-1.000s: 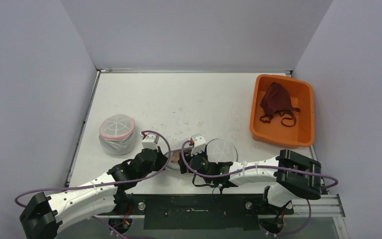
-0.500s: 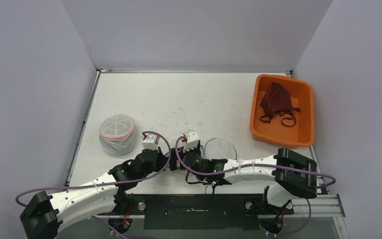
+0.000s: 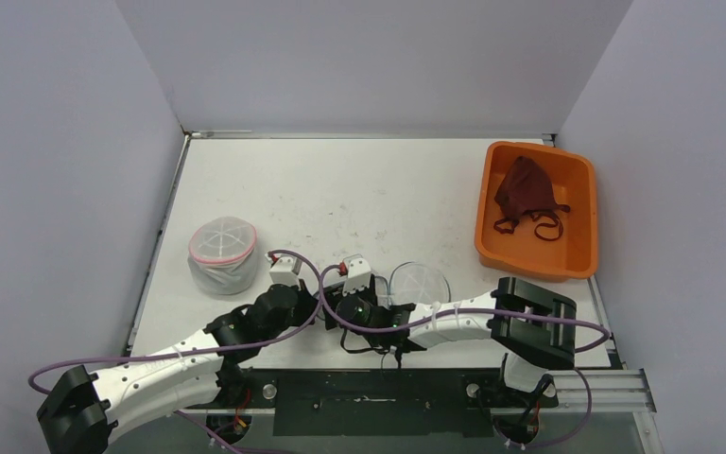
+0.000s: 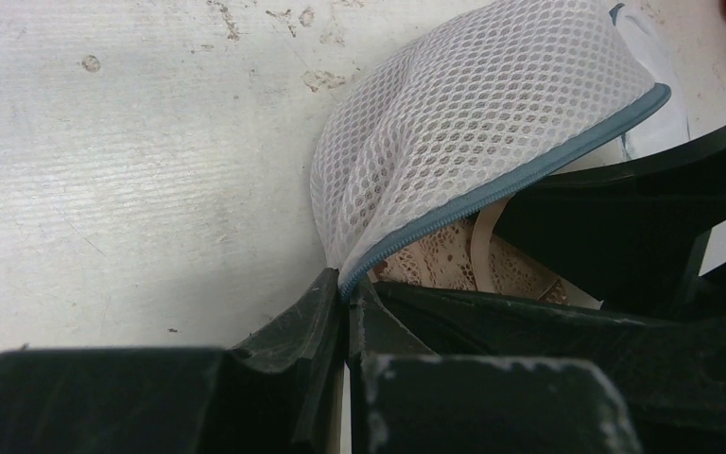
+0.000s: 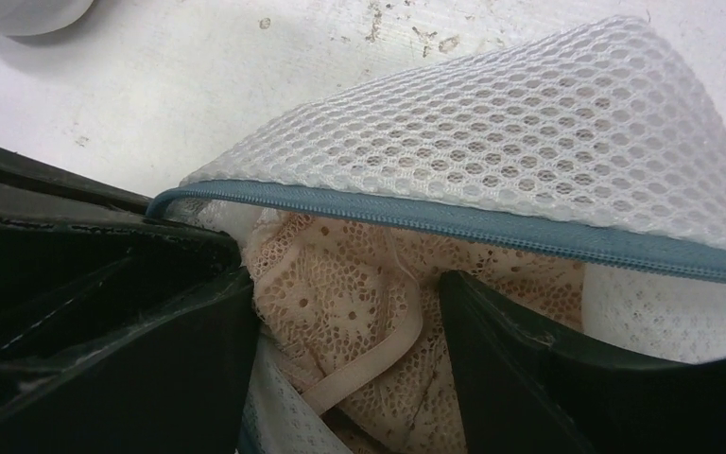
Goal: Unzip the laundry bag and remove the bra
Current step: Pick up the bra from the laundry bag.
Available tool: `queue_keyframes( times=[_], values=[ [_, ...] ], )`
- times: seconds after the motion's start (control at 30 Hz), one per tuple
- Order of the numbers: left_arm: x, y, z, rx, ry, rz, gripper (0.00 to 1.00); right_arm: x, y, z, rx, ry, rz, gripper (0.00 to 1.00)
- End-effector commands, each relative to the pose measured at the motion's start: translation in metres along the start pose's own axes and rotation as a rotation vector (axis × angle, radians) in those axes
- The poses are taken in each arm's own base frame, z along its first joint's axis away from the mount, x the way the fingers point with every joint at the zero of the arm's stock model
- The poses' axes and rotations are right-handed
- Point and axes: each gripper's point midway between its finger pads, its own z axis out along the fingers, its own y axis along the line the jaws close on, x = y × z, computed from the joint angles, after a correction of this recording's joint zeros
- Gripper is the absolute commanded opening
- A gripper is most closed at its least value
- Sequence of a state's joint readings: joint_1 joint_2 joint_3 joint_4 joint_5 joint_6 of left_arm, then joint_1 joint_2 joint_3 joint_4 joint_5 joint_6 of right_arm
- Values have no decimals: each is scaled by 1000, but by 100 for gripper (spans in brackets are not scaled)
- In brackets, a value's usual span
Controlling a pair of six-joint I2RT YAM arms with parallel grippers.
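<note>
White tabletop (image 3: pixel 359 189), scuffed and walled in pale grey, carries an orange tub (image 3: pixel 488 199) at its far right corner; everything else is placed from that tub. The laundry bag (image 5: pixel 529 123), a white mesh dome, lies well to the left of the tub and nearer the arm bases.

Its grey zip (image 5: pixel 454 222) gapes, so I judge the unzipping done and the removal step in hand. The left gripper (image 4: pixel 345 312) is clamped together on the laundry bag's edge at the end of the zip, pinning it. The right gripper (image 5: pixel 345 279) has its fingers apart inside the mouth, straddling the bra (image 5: pixel 359 236), beige lace with a strap, which sits in the bag.

The next move calls for those fingers to close on lace and strap alone, not mesh, then draw out while the left holds the bag down.

From above, both wrists cover the bag's mouth. No view shows the zip pull or how far the zip runs. How much bra lies deeper cannot be told.
</note>
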State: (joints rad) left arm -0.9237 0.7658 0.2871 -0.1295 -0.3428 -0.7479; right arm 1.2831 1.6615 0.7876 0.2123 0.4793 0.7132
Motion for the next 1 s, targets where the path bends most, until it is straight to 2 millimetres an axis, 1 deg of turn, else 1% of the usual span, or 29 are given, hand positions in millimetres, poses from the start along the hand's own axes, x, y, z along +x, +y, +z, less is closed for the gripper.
queue_keyframes(
  times=[0.0,0.1,0.13,0.23,0.37,0.47,0.53,0.6,0.7,0.8,0.87,0.97],
  values=[
    [-10,-13,-2,48,-36,-23,0,-11,-8,8,51,-51,53,64],
    [-10,-13,-2,47,-36,-25,0,-6,-12,13,63,-46,58,59],
    [-10,-13,-2,48,-36,-25,0,-4,-14,14,67,-38,57,55],
    [-11,-13,-2,50,-42,-30,0,2,-18,18,72,-25,52,36],
    [-11,-13,-3,47,-41,-27,0,7,-20,18,71,-13,56,17],
    [-13,-11,-4,42,-47,-28,0,3,-22,14,67,-22,61,6],
    [-14,-11,-6,42,-54,-33,0,-2,-24,8,62,-33,59,5],
    [-17,-11,-7,41,-62,-38,0,-11,-23,-1,39,-56,57,5],
    [-21,-11,-9,37,-78,-52,0,-28,-13,-18,-46,-97,50,5],
    [-26,-11,-11,32,-98,-70,0,-40,-4,-33,-135,-98,17,5],
    [-31,-11,-12,29,-117,-77,0,-50,-1,-47,-185,-125,23,5],
    [-38,-12,-13,27,-141,-85,0,-66,-2,-65,-223,-163,31,5]
  ],
)
